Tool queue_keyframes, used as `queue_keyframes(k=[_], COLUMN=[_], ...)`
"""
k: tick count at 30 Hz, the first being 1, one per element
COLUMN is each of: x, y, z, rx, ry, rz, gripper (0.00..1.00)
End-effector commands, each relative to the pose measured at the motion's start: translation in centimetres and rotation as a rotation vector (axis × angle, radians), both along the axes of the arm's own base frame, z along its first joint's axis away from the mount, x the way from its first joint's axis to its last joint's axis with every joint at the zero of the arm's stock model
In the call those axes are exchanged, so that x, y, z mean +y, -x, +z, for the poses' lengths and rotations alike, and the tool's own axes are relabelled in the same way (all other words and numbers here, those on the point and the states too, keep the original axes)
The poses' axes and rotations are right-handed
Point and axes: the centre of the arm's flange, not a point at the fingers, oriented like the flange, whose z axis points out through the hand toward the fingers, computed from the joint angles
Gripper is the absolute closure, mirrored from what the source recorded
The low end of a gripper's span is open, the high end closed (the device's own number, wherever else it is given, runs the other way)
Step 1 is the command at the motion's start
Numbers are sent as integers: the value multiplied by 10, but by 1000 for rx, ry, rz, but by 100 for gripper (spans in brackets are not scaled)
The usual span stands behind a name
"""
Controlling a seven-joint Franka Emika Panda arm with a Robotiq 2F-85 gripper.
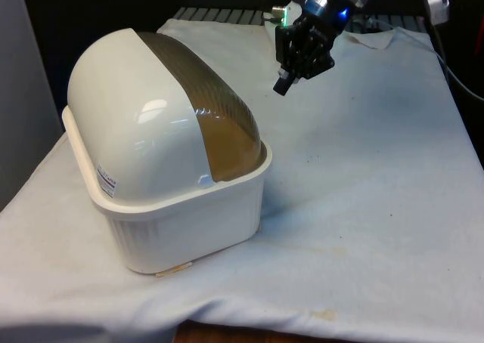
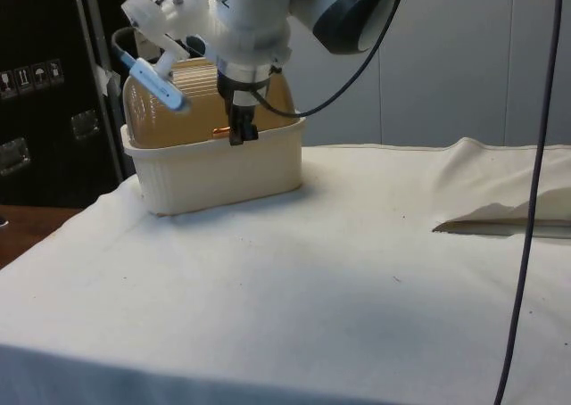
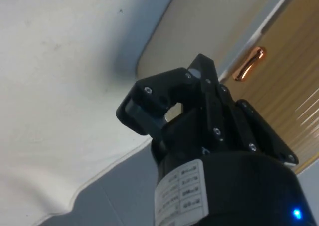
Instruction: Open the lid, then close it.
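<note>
Front view: bread box is seen on the table at the view's left, lid down, one end turned to the camera; gripper hangs above the cloth, apart from it. Side view: lid is judged rigid, light, smooth plastic, rolling over the box's long axis. Wrist view: copper handle is the hold; fingers nearly together, empty.

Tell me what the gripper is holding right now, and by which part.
Nothing. The gripper hangs beside the bread box, close to the lid's copper handle without touching it.
</note>
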Motion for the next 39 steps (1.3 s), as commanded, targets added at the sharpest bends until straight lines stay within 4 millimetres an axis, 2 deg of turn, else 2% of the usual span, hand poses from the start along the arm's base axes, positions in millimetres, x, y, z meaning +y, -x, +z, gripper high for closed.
queue_keyframes(k=[1,22,39], x=[1,6,4], y=[-2,-1,-8], z=[1,-13,-37], rx=[-18,-56,-118], ry=[20,89,174], rz=[1,-12,-39], gripper=[100,100,100])
